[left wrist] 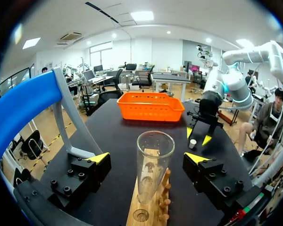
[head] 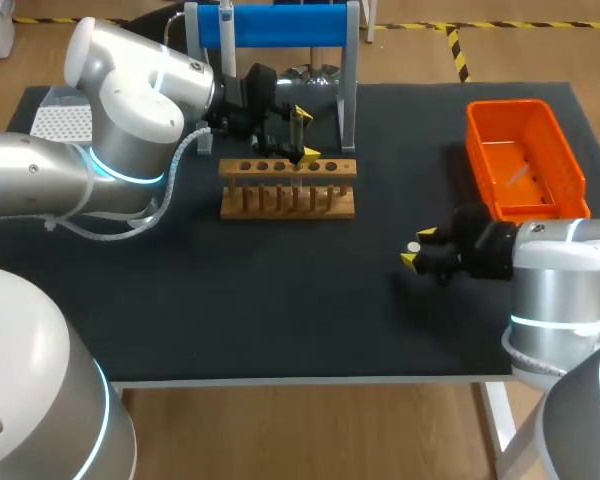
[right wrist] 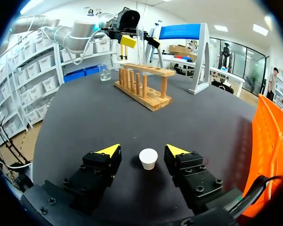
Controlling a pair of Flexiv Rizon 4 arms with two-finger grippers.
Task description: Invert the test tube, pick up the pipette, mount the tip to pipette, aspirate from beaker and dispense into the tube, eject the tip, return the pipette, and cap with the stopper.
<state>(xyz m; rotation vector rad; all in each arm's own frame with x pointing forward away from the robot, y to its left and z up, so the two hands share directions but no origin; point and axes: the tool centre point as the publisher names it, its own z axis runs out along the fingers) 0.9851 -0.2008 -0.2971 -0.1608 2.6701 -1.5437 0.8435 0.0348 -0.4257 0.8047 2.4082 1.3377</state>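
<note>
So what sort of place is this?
Probably a lab bench set up for chemistry work: a glass test tube in a wooden rack, a white stopper and a small beaker.

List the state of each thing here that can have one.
test tube: upright in the rack, mouth up, uncapped.
stopper: loose on the table.
pipette: hanging on its stand.
left gripper: open, straddling the test tube without touching it.
right gripper: open, stopper in the gap, untouched.
</note>
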